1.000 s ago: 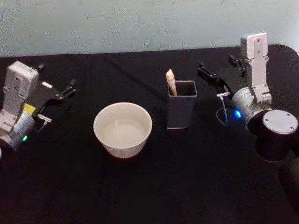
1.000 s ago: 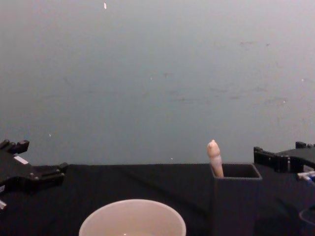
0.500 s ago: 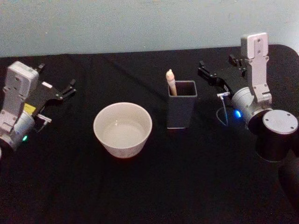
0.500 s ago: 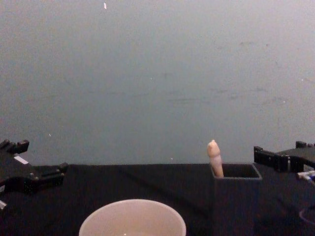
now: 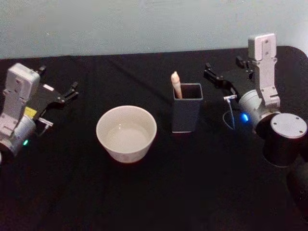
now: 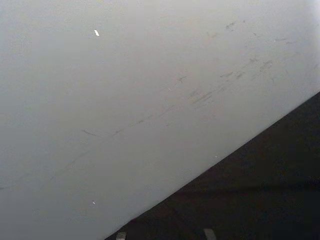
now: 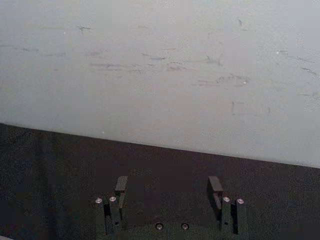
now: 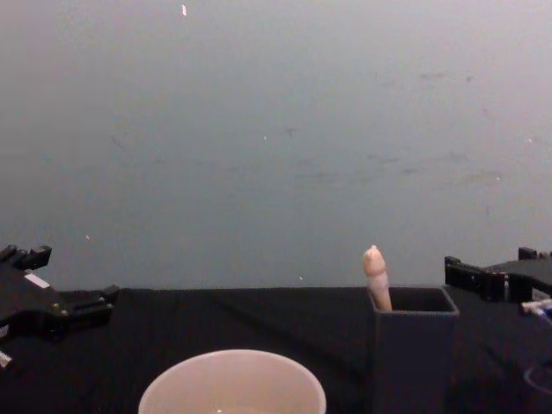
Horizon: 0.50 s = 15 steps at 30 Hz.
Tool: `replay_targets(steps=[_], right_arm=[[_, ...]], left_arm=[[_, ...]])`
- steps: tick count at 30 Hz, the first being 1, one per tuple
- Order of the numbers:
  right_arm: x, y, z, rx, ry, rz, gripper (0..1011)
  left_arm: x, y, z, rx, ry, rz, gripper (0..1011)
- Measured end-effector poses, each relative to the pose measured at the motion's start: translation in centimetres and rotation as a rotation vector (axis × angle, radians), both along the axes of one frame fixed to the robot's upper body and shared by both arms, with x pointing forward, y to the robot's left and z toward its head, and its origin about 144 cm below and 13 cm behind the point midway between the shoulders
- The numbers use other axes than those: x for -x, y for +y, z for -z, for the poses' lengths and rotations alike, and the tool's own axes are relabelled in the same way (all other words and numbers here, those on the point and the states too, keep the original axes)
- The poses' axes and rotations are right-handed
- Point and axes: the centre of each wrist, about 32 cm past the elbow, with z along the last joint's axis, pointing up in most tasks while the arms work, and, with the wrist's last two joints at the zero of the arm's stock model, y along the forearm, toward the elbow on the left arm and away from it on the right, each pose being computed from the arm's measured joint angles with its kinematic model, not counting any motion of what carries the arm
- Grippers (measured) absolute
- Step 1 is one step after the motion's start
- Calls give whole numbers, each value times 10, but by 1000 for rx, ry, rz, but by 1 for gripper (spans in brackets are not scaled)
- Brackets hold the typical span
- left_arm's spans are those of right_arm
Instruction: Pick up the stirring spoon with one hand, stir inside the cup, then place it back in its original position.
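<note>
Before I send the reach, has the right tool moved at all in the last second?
No. In the head view the right tool sits at the same spot to the right of the dark grey holder, open and level with its rim.

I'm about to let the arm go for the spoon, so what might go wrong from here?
1. The spoon leans in a corner of the narrow grey holder, with just its pale handle tip above the rim. The open right gripper may bump the rim or tip the holder.
2. The cup stands close to the holder's left, so a knocked holder could hit it.
</note>
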Motion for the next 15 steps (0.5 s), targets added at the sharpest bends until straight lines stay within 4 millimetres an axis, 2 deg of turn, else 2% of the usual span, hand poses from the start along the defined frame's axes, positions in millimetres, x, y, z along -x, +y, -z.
replay_targets(steps=[15], right_arm=[[0,0,0,0,0,0,1000]], left_arm=[[0,0,0,0,0,0,1001]])
